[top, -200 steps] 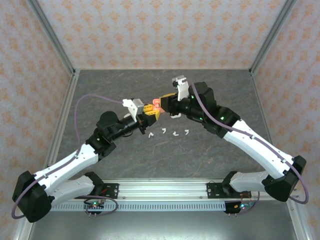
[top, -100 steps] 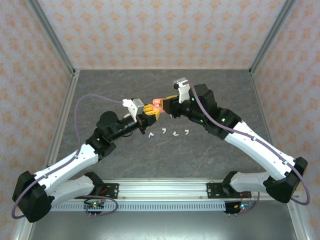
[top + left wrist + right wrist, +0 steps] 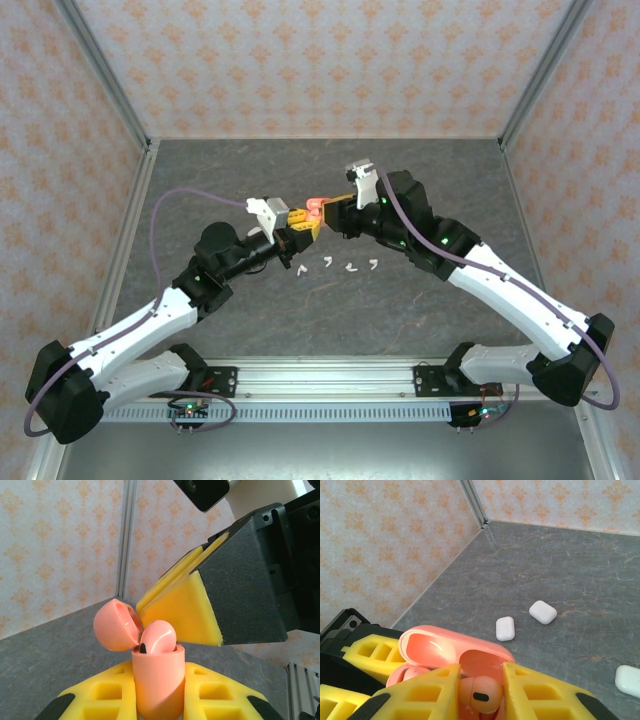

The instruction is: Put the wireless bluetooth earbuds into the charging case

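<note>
Salmon-pink plastic marks the charging case (image 3: pixel 157 685), which is held up off the tabletop (image 3: pixel 230 170) near its middle, between the 2 arms. The left gripper (image 3: pixel 306 226) is clamped tight on the case's lower body, 1 yellow finger pressed against each side, with the case upright. Its lid (image 3: pixel 114 626) is swung back on the hinge and stands open, the glossy hollow inside facing the right arm.

At the mouth of the case are 2 salmon-pink earbuds (image 3: pixel 159 636). The rounded head of the one by the left gripper rises above the rim and the stem is down inside.

The right gripper (image 3: pixel 481 670) meets the case from the opposite side. Its yellow fingers are drawn close together, and in the right wrist view the other earbud fills the narrow gap between them, so they look pinched on its head.

Below the 2 grippers, 4 white earbuds (image 3: pixel 300 268) (image 3: pixel 328 262) (image 3: pixel 351 266) (image 3: pixel 373 263) lie loose in a rough row on the dark grey tabletop, each apart from the next and outside any case. The right wrist view shows 3 small white rounded pieces (image 3: pixel 505 628) (image 3: pixel 542 612) (image 3: pixel 627 680) on the stone-patterned surface. Their shape there is too vague to say more.
</note>
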Controlling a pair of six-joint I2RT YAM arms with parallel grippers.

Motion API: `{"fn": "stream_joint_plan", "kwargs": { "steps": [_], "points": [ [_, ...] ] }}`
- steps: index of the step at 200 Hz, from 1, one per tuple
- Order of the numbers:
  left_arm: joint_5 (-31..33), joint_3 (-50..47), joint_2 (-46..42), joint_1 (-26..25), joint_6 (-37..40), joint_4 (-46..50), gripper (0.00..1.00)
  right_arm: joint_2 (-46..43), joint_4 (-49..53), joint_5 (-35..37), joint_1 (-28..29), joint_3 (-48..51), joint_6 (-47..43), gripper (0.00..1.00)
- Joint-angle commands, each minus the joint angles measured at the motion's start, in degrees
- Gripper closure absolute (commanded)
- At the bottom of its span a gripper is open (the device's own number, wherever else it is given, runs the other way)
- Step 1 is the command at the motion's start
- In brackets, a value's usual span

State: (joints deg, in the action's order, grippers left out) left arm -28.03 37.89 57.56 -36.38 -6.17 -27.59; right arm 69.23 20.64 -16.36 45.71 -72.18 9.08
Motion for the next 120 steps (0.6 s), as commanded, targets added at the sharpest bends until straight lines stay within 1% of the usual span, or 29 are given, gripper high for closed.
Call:
{"fn": "stream_joint_plan", "kwargs": {
  "steps": [1, 24, 26, 36, 60, 92, 120],
  "points": [
    [0.76, 1.48, -0.52, -0.36, -0.53, -4.79, 1.00, -1.11, 1.01, -2.09, 0.34, 1.12, 1.89, 0.73],
    [0.70, 1.40, -0.44, -0.36, -0.60, -5.34, 1.00, -1.09, 1.19, -2.69, 0.34, 0.82, 2.43, 0.71],
    [0.65, 1.40, -0.41, -0.36, -0.66, -5.38, 1.00, -2.47, 1.19, -2.78, 0.34, 0.75, 2.52, 0.70],
    [0.63, 1.40, -0.43, -0.36, -0.69, -5.44, 1.00, -2.78, 1.07, -2.80, 0.34, 0.58, 2.66, 0.69],
    [0.37, 1.16, -0.52, -0.35, -0.86, -5.61, 1.00, -3.14, 1.44, -2.09, 0.12, -0.60, 2.75, 0.63],
    [0.17, 1.05, -0.84, -0.42, -0.94, -5.80, 1.00, -4.05, 1.60, -3.10, -1.33, -2.70, 3.25, 0.47],
    [-0.41, 1.05, -0.87, -0.37, -1.19, -5.83, 1.00, -5.04, 0.84, -7.86, -4.04, -3.66, 4.44, 0.34]
  ]
}}
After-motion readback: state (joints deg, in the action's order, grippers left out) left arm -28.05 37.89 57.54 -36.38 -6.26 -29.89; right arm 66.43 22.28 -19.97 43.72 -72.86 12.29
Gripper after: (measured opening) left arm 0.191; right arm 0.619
